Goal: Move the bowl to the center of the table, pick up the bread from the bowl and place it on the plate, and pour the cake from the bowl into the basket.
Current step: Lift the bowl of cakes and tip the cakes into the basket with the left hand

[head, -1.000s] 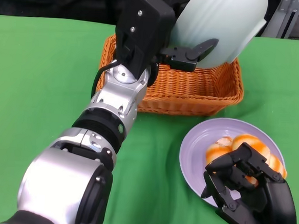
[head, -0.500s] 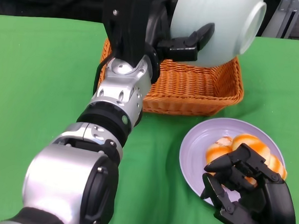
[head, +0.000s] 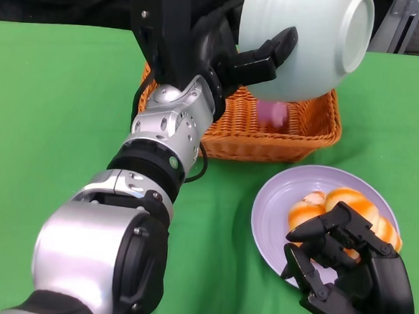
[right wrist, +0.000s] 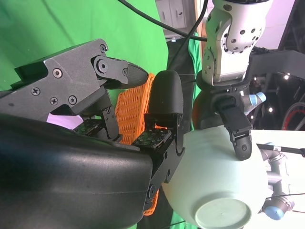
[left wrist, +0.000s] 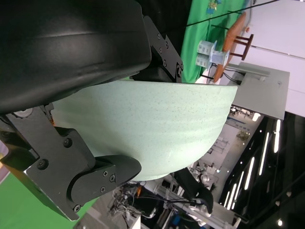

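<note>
one bowl (head: 311,45), pale green, up in the air over the far end of the basket (head: 297,131), tipped hard so its foot ring faces the robot's right and the mouth faces away from the head camera. left hand (head: 256,60) grasps it: one finger lies across the outer wall, the rest of the hand is behind the rim. left wrist view confirms it, bowl wall pressed between the black shell and a finger (left wrist: 100,174) underneath. right wrist view shows the same bowl from the side, foot ring toward the lens, a left-hand finger hooked down over its wall.

pink cake (head: 274,113) shows inside the basket, directly under the bowl. can't tell if it's resting flat, on edge, or still falling. basket is orange wicker, rectangular, on the green tablecloth (head: 54,117), behind the plate (head: 270,219).

plate is lavender, near the robot's right side, just in front of the basket and apart from it. bread (head: 339,202), orange-and-white glazed rolls, lies on the plate, partly hidden by the right hand (head: 345,271).

right hand hovers low over the near edge of the plate, fingers curled inward, nothing in them; clenched-ish, empty. no clear contact with plate or bread from the head view.

left forearm (head: 164,139), silver, runs diagonally from lower left up to the basket.
</note>
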